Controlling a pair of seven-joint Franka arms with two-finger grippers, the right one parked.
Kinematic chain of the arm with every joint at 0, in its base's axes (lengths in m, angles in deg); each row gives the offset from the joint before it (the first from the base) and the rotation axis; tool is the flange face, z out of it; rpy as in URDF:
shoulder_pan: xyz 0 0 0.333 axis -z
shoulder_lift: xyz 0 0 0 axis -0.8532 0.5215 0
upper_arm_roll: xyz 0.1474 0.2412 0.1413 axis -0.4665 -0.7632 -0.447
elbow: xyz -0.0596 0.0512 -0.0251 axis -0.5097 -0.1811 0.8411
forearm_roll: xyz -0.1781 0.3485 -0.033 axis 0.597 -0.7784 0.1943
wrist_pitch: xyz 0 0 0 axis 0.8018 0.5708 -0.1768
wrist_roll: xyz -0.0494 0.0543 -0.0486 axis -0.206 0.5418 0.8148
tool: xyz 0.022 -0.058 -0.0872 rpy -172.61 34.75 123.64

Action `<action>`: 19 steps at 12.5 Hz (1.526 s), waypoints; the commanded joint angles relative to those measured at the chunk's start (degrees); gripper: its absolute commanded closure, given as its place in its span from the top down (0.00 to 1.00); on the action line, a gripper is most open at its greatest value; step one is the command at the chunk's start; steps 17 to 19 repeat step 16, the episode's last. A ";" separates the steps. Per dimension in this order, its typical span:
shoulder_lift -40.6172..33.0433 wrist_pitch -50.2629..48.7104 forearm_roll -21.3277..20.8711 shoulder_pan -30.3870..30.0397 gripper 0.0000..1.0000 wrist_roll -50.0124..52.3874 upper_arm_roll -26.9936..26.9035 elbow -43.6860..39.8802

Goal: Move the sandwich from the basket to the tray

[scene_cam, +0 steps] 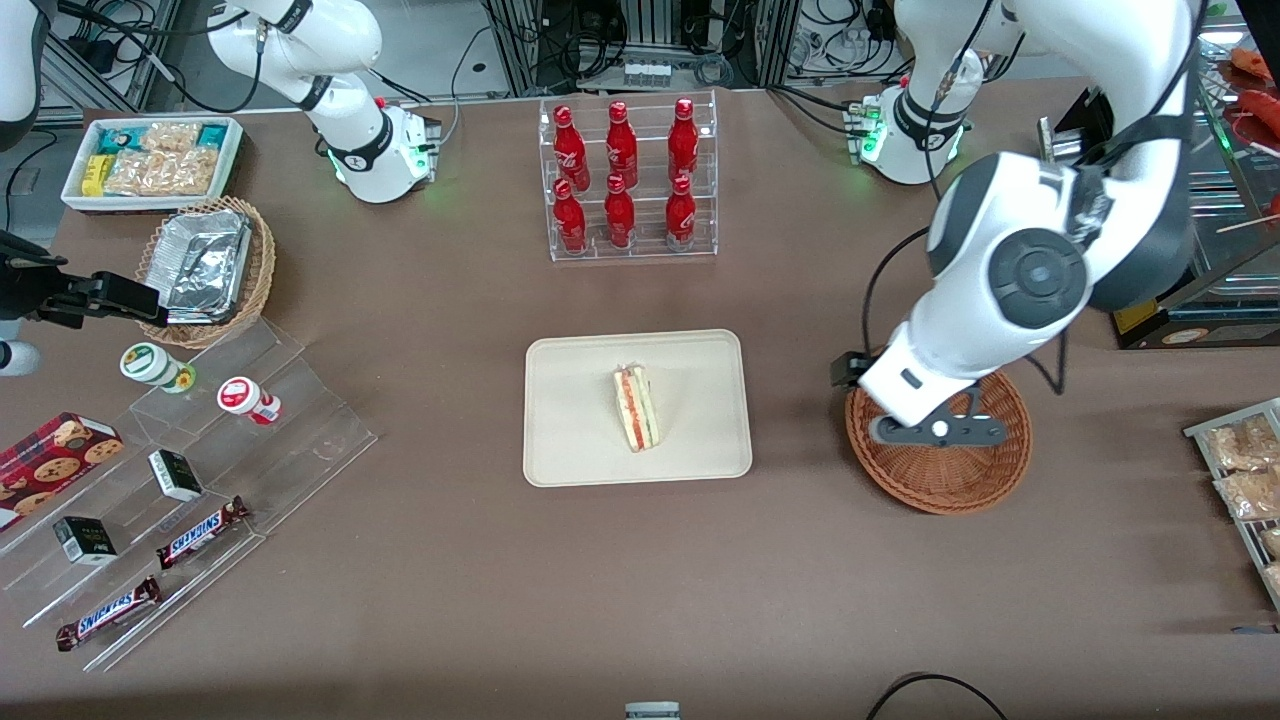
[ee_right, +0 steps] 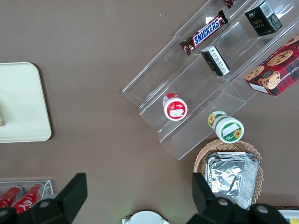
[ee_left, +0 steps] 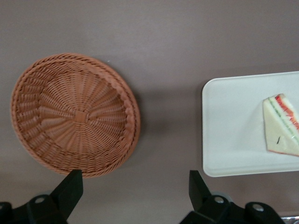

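Observation:
The sandwich point(scene_cam: 636, 408) point(ee_left: 281, 125), a white wedge with red and green filling, lies on the cream tray point(scene_cam: 570, 400) point(ee_left: 229, 121) at the middle of the table. The reddish-brown wicker basket point(scene_cam: 940, 480) point(ee_left: 74, 116) sits beside the tray toward the working arm's end and holds nothing. My gripper point(scene_cam: 940, 432) point(ee_left: 134, 176) hangs above the basket's rim on the tray's side. Its fingers point(ee_left: 70, 186) are open, with nothing between them.
A clear rack of red bottles point(scene_cam: 625, 180) stands farther from the front camera than the tray. Toward the parked arm's end are a stepped acrylic shelf of snacks point(scene_cam: 200, 450), a tan basket of foil trays point(scene_cam: 205, 265) and a white bin point(scene_cam: 155, 160). A rack of packets point(scene_cam: 1245, 470) sits at the working arm's end.

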 commanded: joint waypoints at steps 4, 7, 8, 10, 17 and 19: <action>-8.62 -8.81 -0.93 -8.69 1.00 -9.97 1.12 4.30; -11.95 -11.46 -0.93 -17.13 1.00 -11.22 6.66 3.94; -13.18 -13.04 -0.93 -18.11 1.00 -13.06 6.84 3.94; -15.30 -15.68 -0.93 -21.53 1.00 -14.91 8.50 3.68; -17.68 -19.82 -0.93 -21.98 1.00 -15.27 8.25 2.71; -17.68 -19.82 -0.93 -21.98 1.00 -15.27 8.25 2.71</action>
